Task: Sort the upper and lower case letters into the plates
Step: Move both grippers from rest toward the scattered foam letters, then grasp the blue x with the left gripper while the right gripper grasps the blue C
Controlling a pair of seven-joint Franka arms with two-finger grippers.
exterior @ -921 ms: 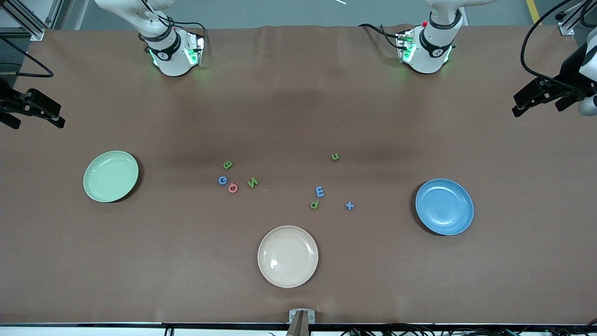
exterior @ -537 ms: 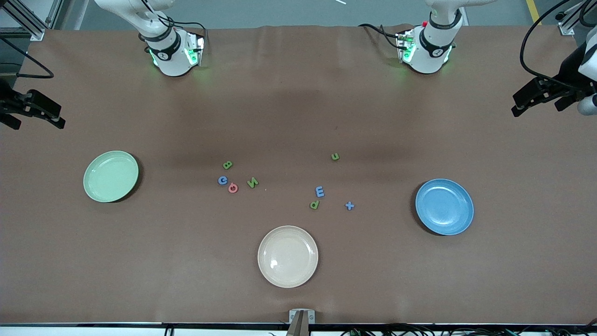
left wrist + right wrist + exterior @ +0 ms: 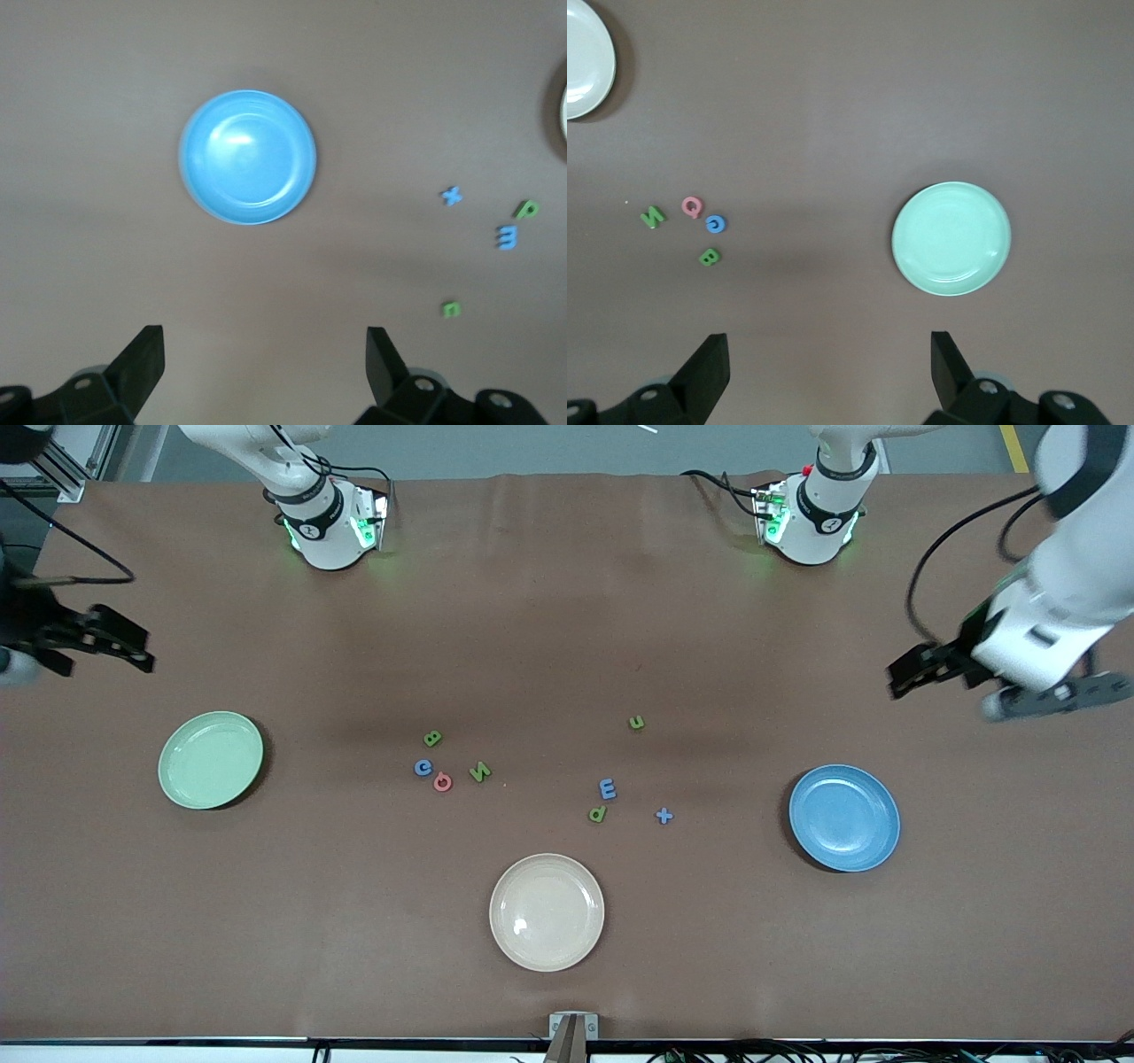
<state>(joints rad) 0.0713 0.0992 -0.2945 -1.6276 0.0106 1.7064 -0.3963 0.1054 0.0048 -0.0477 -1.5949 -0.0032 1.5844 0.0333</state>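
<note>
Eight small letters lie mid-table: green B (image 3: 432, 738), blue G (image 3: 423, 768), pink Q (image 3: 443, 782) and green N (image 3: 479, 771) in one group; green n (image 3: 636, 723), blue E (image 3: 607, 788), green p (image 3: 598, 813) and a blue cross-shaped piece (image 3: 664, 815) in the other. The mint plate (image 3: 211, 760) lies toward the right arm's end, the blue plate (image 3: 844, 817) toward the left arm's end; both are empty. My left gripper (image 3: 897, 677) (image 3: 264, 354) is open in the air beside the blue plate (image 3: 248, 157). My right gripper (image 3: 142, 651) (image 3: 828, 354) is open in the air beside the mint plate (image 3: 951, 237).
A cream-beige plate (image 3: 547, 911) lies empty near the table's front edge, nearer to the front camera than the letters. The two arm bases (image 3: 328, 522) (image 3: 811, 514) stand at the back edge. Brown table surface lies between the letter groups and the plates.
Both grippers have moved in from the table's ends toward the middle, the left one the most. The letters and plates have not moved.
</note>
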